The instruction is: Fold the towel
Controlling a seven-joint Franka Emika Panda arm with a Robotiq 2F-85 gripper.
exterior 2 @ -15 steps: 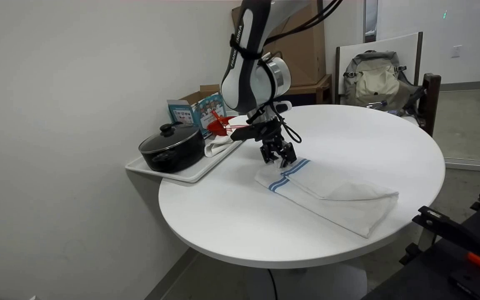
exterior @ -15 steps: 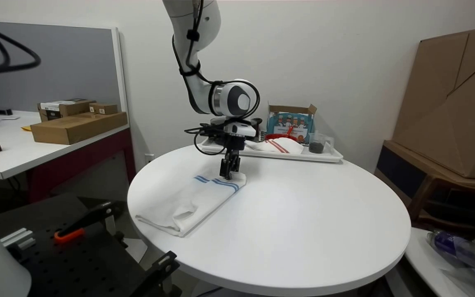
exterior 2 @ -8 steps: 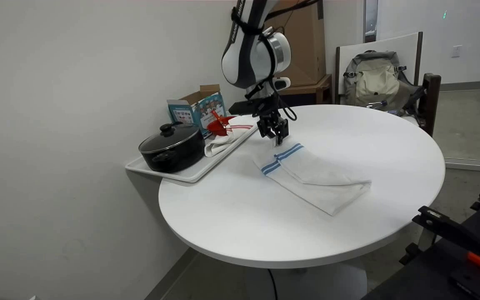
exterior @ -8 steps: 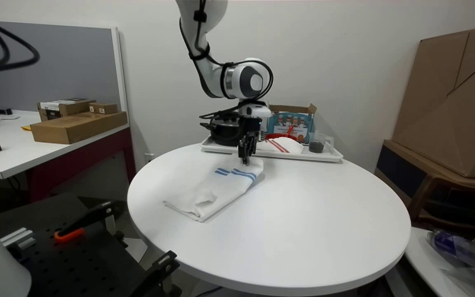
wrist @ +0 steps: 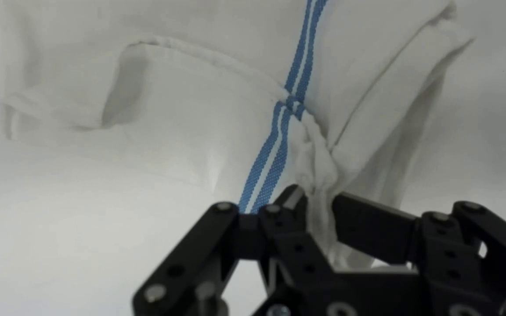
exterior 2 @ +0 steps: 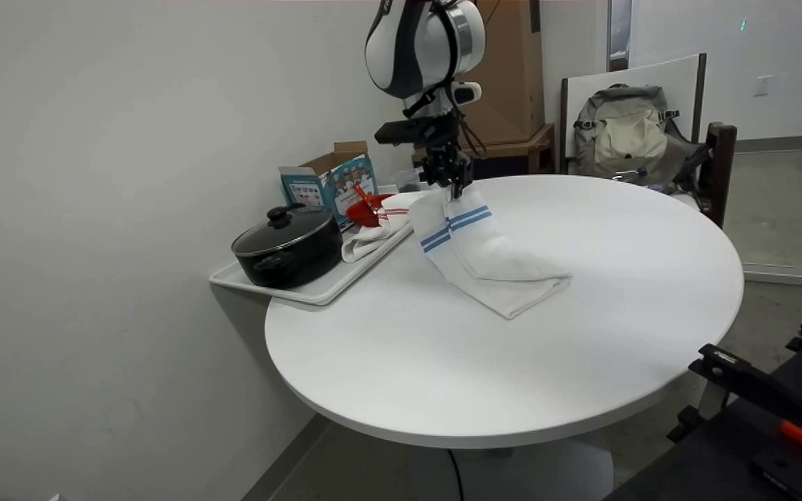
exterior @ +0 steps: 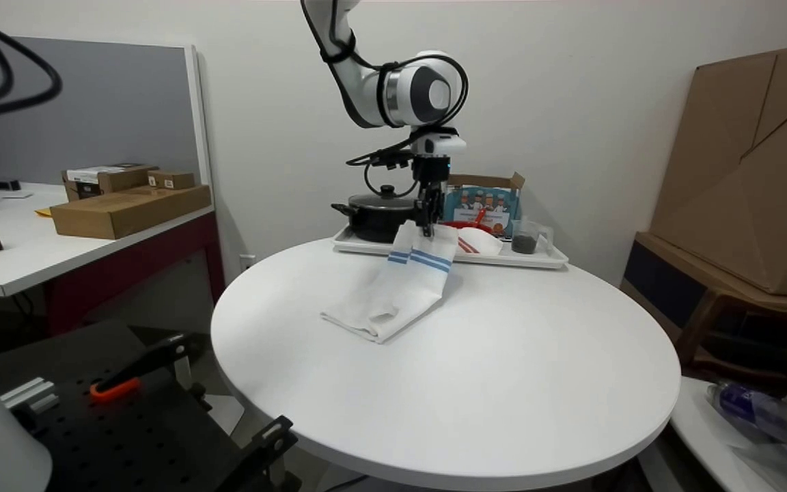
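Note:
The white towel (exterior: pixel 400 294) with blue stripes lies doubled over lengthwise on the round white table (exterior: pixel 537 383). Its striped end is raised off the surface, while the far end still rests flat, as both exterior views show. My gripper (exterior 2: pixel 457 192) is at that raised end, pointing down. In the wrist view the bunched cloth of the towel (wrist: pixel 209 118) passes between the fingertips, and my gripper (wrist: pixel 320 208) is shut on it. A loose flap of the layers spreads to the right of the fingers (wrist: pixel 371 228).
Close behind the gripper, a white tray (exterior 2: pixel 328 296) overhangs the table's edge by the wall. It bears a black lidded pot (exterior 2: pixel 289 247), a blue box (exterior: pixel 482 203), a red pan (exterior 2: pixel 365 212), a red-striped cloth (exterior: pixel 481 239) and a clear cup (exterior: pixel 529 236).
My gripper has risen and moved back toward the tray, pulling the towel along the table. The striped end has come up off the surface; the grip has stayed shut on it.

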